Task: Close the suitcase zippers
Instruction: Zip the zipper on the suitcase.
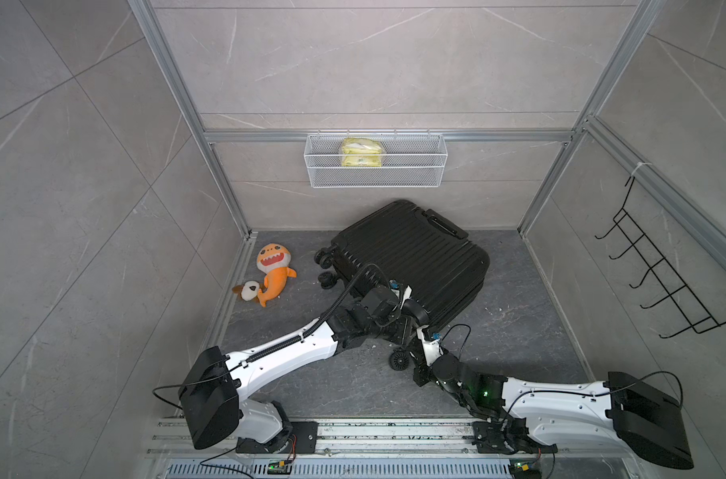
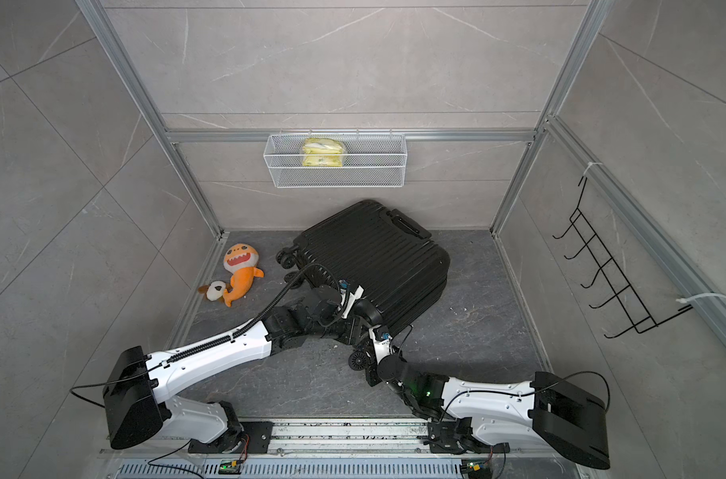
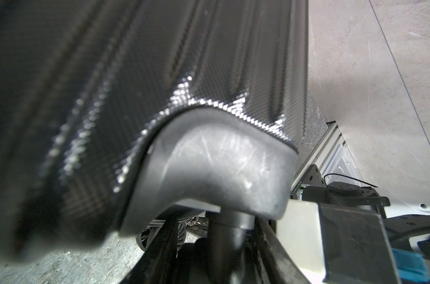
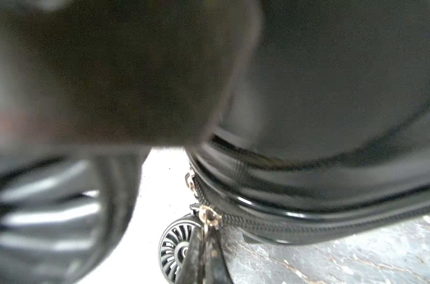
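**Both arms at the suitcase's near corner**

The black ribbed suitcase (image 1: 411, 257) (image 2: 373, 257) lies flat on the dark floor (image 1: 519, 331), turned at an angle, with its handle towards the back wall and its wheels towards the left and the robot. Both arms reach in to the corner nearest the robot.

In the right wrist view the right gripper (image 4: 207, 237) is pinched shut. The zipper pull (image 4: 207, 227) hangs from a gold-coloured slider (image 4: 209, 217) and runs down between its tips. A second slider (image 4: 190, 179) sits a little further round the corner. The zipper track (image 4: 307, 228) beside the held slider has its teeth meshed. A spoked wheel (image 4: 177, 248) stands just beside the gripper.

The left gripper (image 3: 219, 260) is under the scuffed corner cap (image 3: 221, 167). A dark post stands between its fingers, but I cannot tell whether they press on it.

An orange plush shark (image 1: 272, 269) and a small plush dog (image 1: 249, 290) lie left of the suitcase, apart from it. A white wire basket (image 1: 376, 180) on the back wall holds a yellow packet (image 1: 361, 152). A black hook rack (image 1: 660, 269) hangs on the right wall.
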Robot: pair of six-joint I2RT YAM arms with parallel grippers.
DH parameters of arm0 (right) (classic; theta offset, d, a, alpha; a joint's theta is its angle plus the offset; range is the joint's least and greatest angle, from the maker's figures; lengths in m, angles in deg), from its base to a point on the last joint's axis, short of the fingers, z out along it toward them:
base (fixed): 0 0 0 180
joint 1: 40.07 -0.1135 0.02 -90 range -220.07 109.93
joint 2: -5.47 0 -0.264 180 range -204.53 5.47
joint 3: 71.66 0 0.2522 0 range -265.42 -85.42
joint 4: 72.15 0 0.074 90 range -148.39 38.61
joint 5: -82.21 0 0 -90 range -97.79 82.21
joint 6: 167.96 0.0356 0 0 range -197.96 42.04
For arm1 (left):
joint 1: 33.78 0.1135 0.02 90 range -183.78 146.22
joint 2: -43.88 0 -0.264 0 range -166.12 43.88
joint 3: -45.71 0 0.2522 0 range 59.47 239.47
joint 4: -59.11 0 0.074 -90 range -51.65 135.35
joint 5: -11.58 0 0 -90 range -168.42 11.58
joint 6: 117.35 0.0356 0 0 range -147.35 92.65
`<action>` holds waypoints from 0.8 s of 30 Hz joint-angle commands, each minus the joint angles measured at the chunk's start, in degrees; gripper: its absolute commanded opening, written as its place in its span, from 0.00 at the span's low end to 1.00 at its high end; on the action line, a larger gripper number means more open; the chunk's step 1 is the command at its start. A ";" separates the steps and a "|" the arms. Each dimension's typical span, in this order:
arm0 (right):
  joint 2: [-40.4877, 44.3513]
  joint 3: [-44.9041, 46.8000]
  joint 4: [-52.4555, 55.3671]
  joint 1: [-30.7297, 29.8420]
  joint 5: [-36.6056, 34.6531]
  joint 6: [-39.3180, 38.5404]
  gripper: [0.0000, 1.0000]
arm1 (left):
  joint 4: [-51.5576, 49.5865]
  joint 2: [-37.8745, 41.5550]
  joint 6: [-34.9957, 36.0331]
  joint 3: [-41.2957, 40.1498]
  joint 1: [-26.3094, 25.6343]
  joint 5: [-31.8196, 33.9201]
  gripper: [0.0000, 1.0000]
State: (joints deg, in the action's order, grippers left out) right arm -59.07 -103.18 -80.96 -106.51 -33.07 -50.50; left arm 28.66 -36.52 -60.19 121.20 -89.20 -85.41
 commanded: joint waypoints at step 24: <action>11.27 -8.74 27.37 -1.69 -9.60 2.22 0.45 | 6.40 4.65 -0.87 1.28 1.10 9.96 0.34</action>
State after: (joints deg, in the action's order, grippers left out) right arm -48.53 -110.50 -57.28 -107.95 -40.39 -48.66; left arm 30.38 -36.55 -59.30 120.96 -89.92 -81.73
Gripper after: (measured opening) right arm 0.435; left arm 0.452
